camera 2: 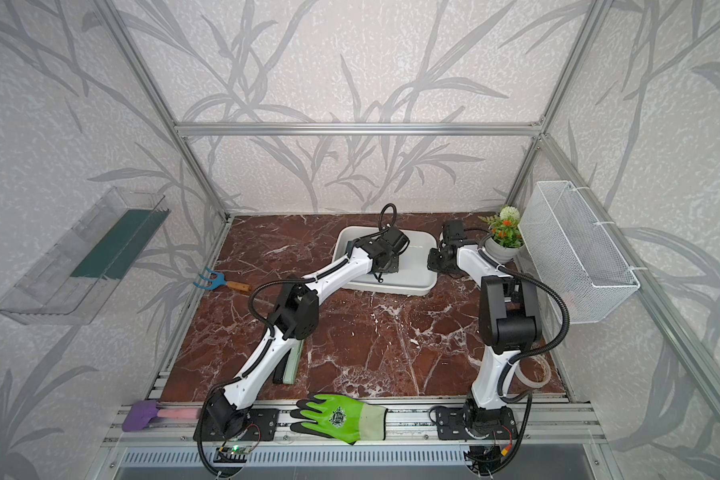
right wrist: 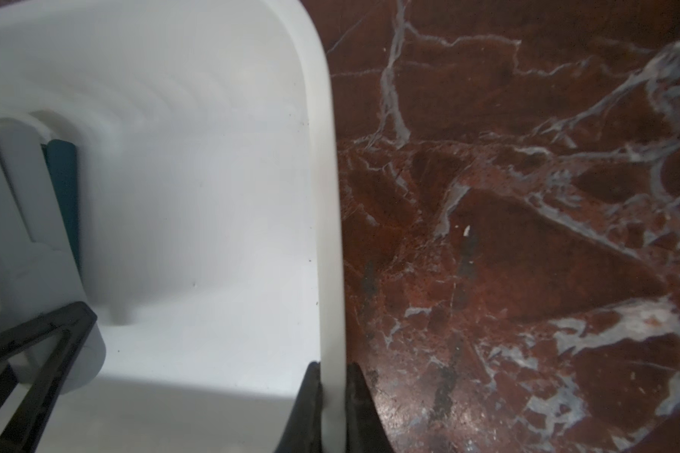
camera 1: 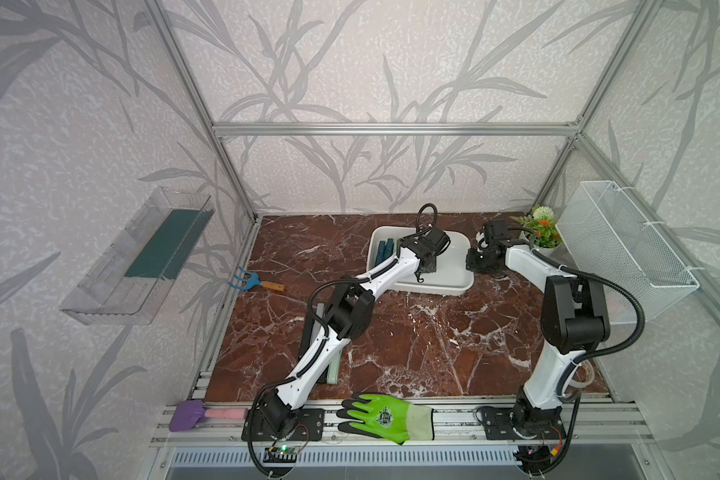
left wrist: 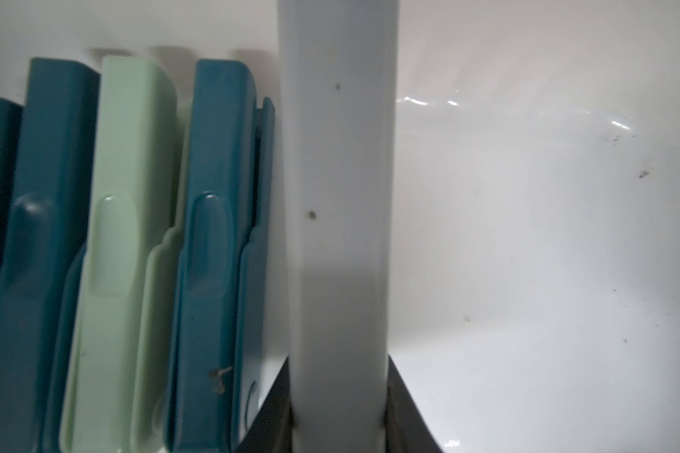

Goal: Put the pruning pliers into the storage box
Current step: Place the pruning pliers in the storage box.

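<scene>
Front rail: a bright green rubber-coated work glove [camera 1: 385, 417] lies flat, and a purple plastic trowel with a pink handle [camera 1: 192, 413] lies to its left.
Near table: slim pale green and black bar-shaped pruning pliers [camera 2: 292, 361] lie together under the left arm, well apart from the shallow white plastic storage box [camera 1: 433, 289].
Left edge: blue hand rake with wooden handle [camera 1: 254, 281].
Left gripper [left wrist: 338, 412]: inside the box, pinching a pale grey plier [left wrist: 338, 196], just beside a row of teal and pale green pliers [left wrist: 126, 235] standing on edge.
Right gripper [right wrist: 332, 392]: pressed together on the box rim.
Far corner: small potted plant [camera 1: 543, 230].
</scene>
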Controlling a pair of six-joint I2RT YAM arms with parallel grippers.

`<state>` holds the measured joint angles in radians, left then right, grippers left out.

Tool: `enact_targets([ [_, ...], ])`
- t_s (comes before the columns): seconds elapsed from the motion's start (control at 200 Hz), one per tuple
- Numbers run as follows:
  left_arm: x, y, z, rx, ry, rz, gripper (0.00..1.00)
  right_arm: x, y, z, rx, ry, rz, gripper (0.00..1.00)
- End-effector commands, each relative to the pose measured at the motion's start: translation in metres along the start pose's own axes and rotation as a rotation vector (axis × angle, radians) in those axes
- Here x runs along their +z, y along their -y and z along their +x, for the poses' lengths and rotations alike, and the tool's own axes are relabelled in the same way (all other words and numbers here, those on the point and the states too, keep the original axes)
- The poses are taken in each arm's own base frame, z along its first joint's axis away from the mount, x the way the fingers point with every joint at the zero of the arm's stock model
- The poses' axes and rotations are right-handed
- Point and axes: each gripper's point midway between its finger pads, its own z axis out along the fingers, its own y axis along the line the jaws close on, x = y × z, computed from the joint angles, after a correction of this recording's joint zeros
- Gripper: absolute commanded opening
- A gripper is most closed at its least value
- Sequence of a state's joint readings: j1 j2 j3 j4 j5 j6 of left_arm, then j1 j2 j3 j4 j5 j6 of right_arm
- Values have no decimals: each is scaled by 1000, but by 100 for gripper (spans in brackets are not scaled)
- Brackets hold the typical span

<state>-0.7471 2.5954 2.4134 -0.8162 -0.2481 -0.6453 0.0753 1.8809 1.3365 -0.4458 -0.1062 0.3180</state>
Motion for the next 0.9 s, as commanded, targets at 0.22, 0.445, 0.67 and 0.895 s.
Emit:
enact_targets([
  [0.22,0,-26,-15,9,42,-100,19,0,6,8,27,-14,12,12],
  [0.445,12,-25,-19,57,40,-73,19,2,6,13,23,-26,7,12],
  [0.67,14,-22,-20,92,38,-58,24,0,5,13,24,-24,3,12],
  [0.895,13,-22,-22,108,43,-60,39,0,3,12,26,-22,-7,12],
])
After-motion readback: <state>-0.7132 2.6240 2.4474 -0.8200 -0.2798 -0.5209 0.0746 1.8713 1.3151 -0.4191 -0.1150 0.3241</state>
